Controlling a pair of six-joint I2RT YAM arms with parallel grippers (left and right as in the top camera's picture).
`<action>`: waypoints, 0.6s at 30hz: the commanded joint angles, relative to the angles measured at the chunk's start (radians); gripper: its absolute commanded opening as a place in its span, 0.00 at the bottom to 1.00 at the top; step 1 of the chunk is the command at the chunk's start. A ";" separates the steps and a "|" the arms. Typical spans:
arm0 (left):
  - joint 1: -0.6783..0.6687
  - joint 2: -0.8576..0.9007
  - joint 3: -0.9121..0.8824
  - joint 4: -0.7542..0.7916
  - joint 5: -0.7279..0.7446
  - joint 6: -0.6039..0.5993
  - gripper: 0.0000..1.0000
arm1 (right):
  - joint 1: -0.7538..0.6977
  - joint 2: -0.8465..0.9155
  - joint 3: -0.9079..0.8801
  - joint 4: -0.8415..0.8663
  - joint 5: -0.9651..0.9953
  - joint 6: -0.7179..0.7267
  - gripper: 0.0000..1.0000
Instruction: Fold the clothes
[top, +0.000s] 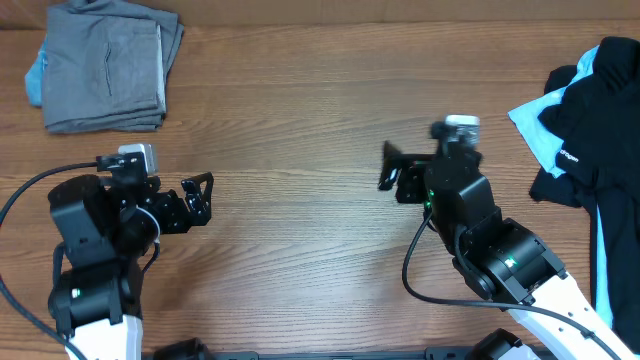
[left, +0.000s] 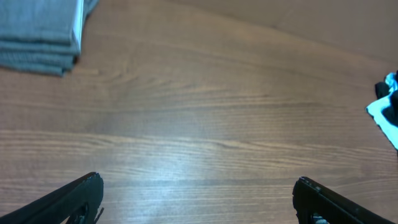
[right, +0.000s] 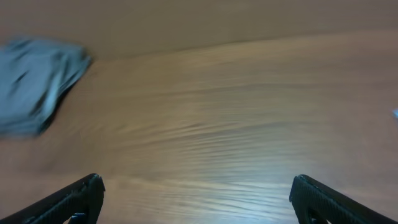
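Observation:
A folded pile of grey shorts (top: 105, 66) lies at the far left of the wooden table; it also shows in the left wrist view (left: 40, 31) and, blurred, in the right wrist view (right: 34, 84). A heap of black and light-blue clothes (top: 595, 120) lies at the right edge, and a corner of it shows in the left wrist view (left: 387, 109). My left gripper (top: 200, 200) is open and empty over bare wood at the front left (left: 198, 194). My right gripper (top: 390, 170) is open and empty over the table's middle (right: 196, 194).
A light-blue piece (top: 35, 75) sticks out from under the grey pile's left side. Black cables (top: 30, 190) run from both arms near the front edge. Bare wooden table (top: 300, 120) lies between the two piles.

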 joint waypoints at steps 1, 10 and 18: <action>0.001 0.053 -0.009 -0.006 0.001 -0.007 1.00 | 0.006 -0.006 0.002 0.031 -0.198 -0.174 1.00; 0.001 0.207 -0.009 -0.006 0.001 -0.007 1.00 | 0.006 -0.005 0.002 0.026 -0.200 -0.171 1.00; 0.001 0.335 -0.009 -0.006 0.001 -0.007 1.00 | 0.006 -0.005 0.002 -0.122 -0.196 -0.175 1.00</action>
